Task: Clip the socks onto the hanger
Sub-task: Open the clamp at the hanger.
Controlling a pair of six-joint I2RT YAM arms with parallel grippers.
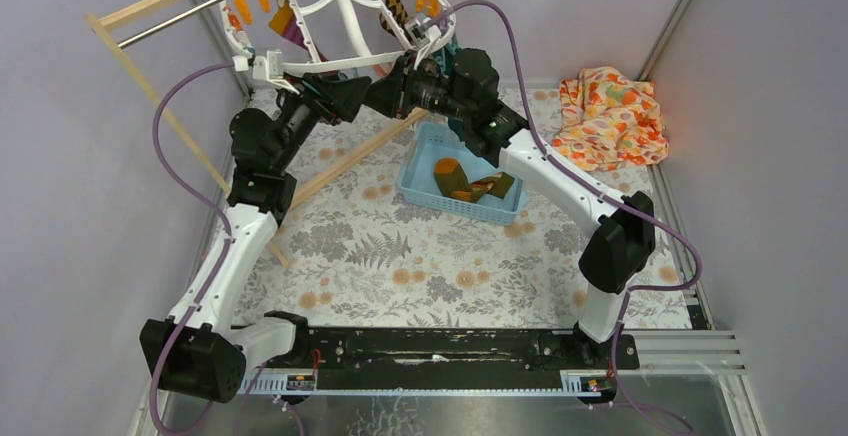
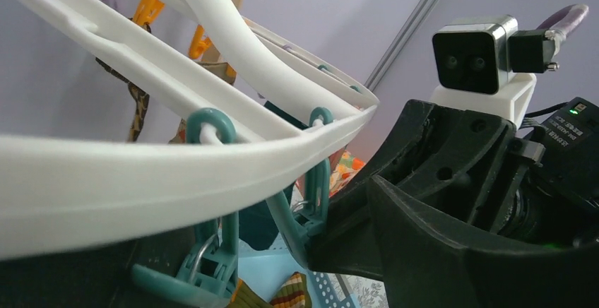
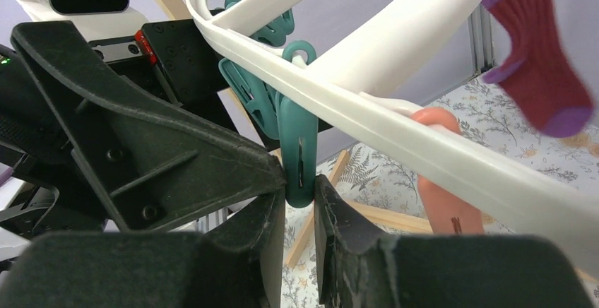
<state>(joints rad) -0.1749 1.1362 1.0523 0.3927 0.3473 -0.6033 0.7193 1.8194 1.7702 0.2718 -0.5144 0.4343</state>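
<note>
The right claw (image 3: 299, 202) is clamped on the lower end of a teal clip (image 3: 298, 145) that hangs from the near rim of the hanger (image 3: 395, 131), one finger pressed to each side of it. The left claw (image 2: 226, 273) has its fingers apart under that same rim. More teal clips (image 2: 212, 251) dangle in the gap between them, and the tip of one finger (image 3: 162, 152) touches the clip the right claw holds. Seen from above, both arms reach up and inward and meet nose to nose at the front of the white ring, which hangs from the metal bar of a wooden rack (image 1: 150, 86). A maroon sock (image 3: 544, 75) with a purple toe is clipped to the hanger further round the ring, and a salmon-pink clip (image 3: 445, 202) hangs just beyond the rim beside the held one. An argyle sock (image 1: 395, 16) hangs at the far side. More socks (image 1: 450, 176), brown-orange and olive-striped, lie in a light blue basket (image 1: 420, 156) on the desk (image 1: 400, 256), below and just right of the claws. An orange floral cloth (image 1: 610, 116) lies crumpled at the far right corner, well apart from the basket.
</note>
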